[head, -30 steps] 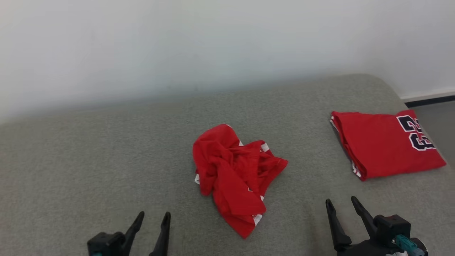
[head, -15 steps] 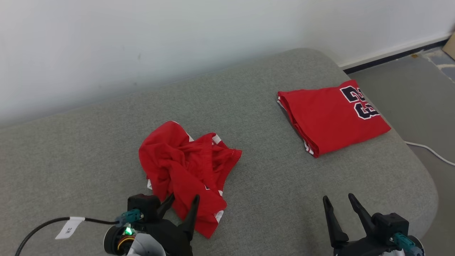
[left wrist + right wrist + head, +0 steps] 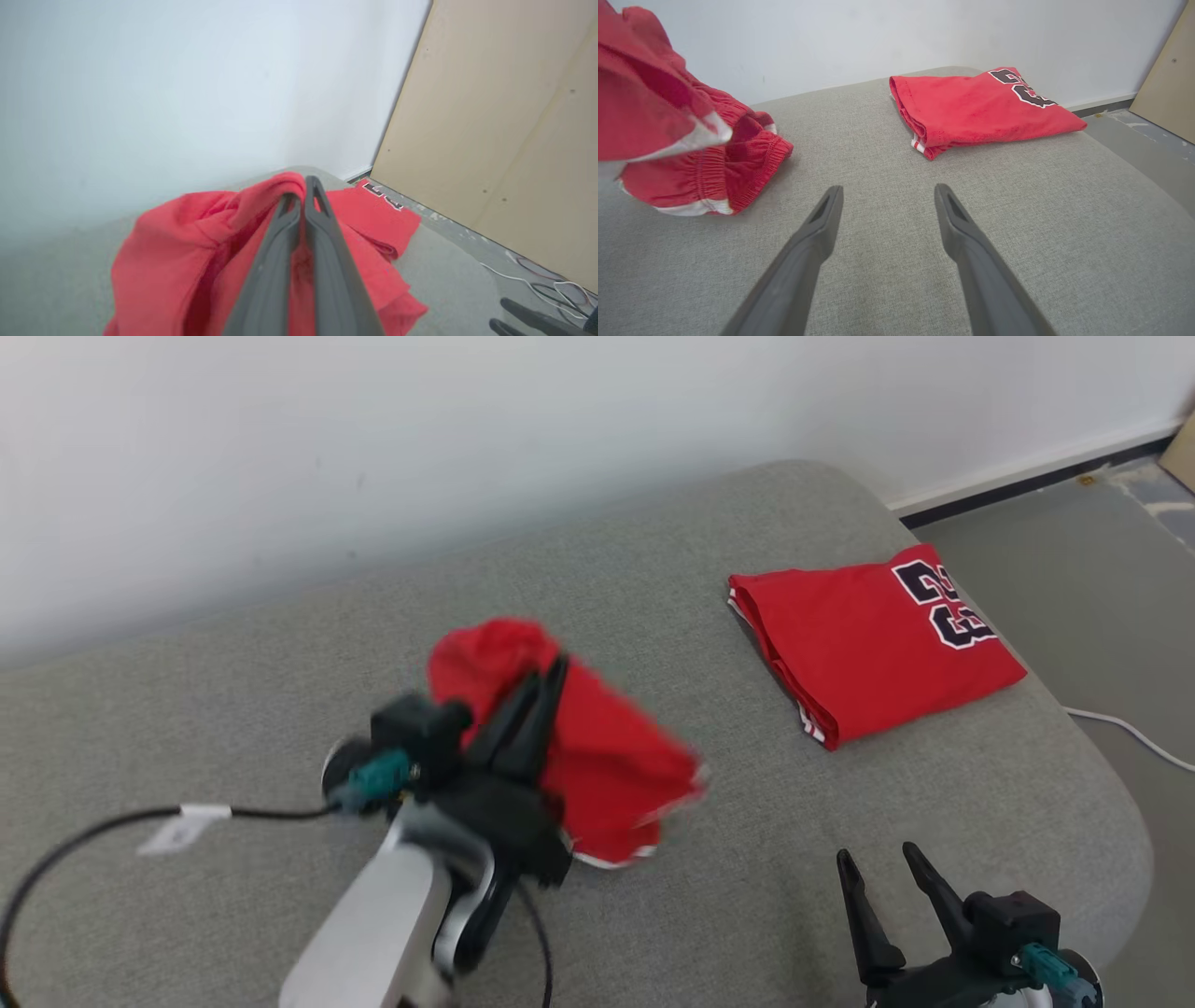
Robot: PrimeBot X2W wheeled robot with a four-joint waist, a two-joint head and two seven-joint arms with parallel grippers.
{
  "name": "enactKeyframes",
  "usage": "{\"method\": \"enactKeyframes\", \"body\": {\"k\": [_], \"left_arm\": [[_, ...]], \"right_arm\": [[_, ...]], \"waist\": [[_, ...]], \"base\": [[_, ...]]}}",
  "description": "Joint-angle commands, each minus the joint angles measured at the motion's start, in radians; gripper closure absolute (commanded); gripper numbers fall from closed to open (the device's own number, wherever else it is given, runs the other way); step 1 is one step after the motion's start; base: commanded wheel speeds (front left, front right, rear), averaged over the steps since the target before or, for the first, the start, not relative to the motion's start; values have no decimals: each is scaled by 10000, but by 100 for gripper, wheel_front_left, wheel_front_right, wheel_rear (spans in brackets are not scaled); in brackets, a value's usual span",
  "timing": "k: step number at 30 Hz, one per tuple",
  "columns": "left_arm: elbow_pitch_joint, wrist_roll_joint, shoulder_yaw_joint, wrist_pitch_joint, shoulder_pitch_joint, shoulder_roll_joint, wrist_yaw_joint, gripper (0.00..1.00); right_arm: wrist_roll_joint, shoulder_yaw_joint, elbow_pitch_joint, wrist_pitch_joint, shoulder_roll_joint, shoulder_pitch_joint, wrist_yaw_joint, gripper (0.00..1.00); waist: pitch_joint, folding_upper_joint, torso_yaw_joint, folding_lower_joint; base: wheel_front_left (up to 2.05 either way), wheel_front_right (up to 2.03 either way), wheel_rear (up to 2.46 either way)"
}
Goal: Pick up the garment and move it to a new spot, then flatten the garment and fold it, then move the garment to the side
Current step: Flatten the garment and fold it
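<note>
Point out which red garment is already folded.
The numbered red jersey at the grey cushion's right end: it lies flat and squared. The crumpled red garment hangs bunched, pinched in the shut left gripper.

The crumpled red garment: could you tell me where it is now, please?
In the head view the crumpled red garment is left of centre, pinched in the left hand over the grey fabric cushion; the folded red jersey lies to its right.
</note>
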Motion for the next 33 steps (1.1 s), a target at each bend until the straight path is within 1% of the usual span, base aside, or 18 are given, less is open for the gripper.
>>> {"method": "enactKeyframes", "body": {"k": [1,4,6,9,10,12,17,18,19,20,24,27,29,31,33], "left_arm": [[-257,-158,-158,-265,-599,-87,-47,100],[-741,-618,-332,-651,-1414,-156,-78,100],[-943,-818,-346,-774,-1627,-163,-82,100],[-1376,-1450,-146,-1020,-1883,-155,-26,100],[-1475,-1584,-25,-1047,-1828,-157,56,100],[-1467,-1755,254,-965,-1463,51,319,100],[-699,-2281,1403,-677,153,969,1299,100],[-77,-2460,1827,-524,789,1315,1761,96],[207,-2504,2023,-559,1005,1487,1957,0],[474,-2594,2257,-661,1191,1582,2163,0],[1062,-2830,2848,-983,1821,1756,2565,0],[1087,-2852,3110,-1182,2181,1814,2859,0],[1007,-2735,3118,-1214,2415,1888,3025,0],[740,-2545,2931,-1247,2540,1950,3002,0],[267,-2199,2437,-1257,2606,1953,2724,0]], "right_arm": [[55,27,16,25,-42,-26,6,0],[76,87,10,80,-87,2,6,0],[72,93,0,78,-92,19,6,0],[79,3,-24,80,-104,107,6,0],[76,-26,-30,76,-102,141,6,0],[83,-70,-38,70,-81,168,6,0],[74,-83,-79,66,20,241,6,0],[70,-111,-90,73,29,267,6,0],[64,-99,-88,78,41,246,6,0],[63,-125,-87,76,53,227,6,0],[29,-126,-89,74,44,137,6,0],[22,-99,-90,88,61,120,6,0],[33,-80,-66,90,66,135,6,0],[59,-72,-46,81,66,139,6,0],[82,-75,-29,64,70,144,6,0]], "waist": [[-164,-1,167,-1],[-318,-1,262,-1],[-354,-1,292,-1],[-429,-1,446,-1],[-442,-1,513,-1],[-446,-1,684,-1],[-383,-1,1078,-1],[-330,-1,1265,-1],[-310,-1,1347,-1],[-290,-1,1437,-1],[-264,-1,1731,-1],[-268,-1,1881,-1],[-280,-1,1936,-1],[-269,-1,1970,-1],[-260,-1,1998,-1]], "base": [[0,0,0],[0,0,0],[0,0,0],[0,0,0],[0,0,0],[0,0,0],[0,0,0],[0,0,0],[0,0,0],[0,0,0],[0,0,0],[0,0,0],[0,0,0],[0,0,0],[0,0,0]]}}
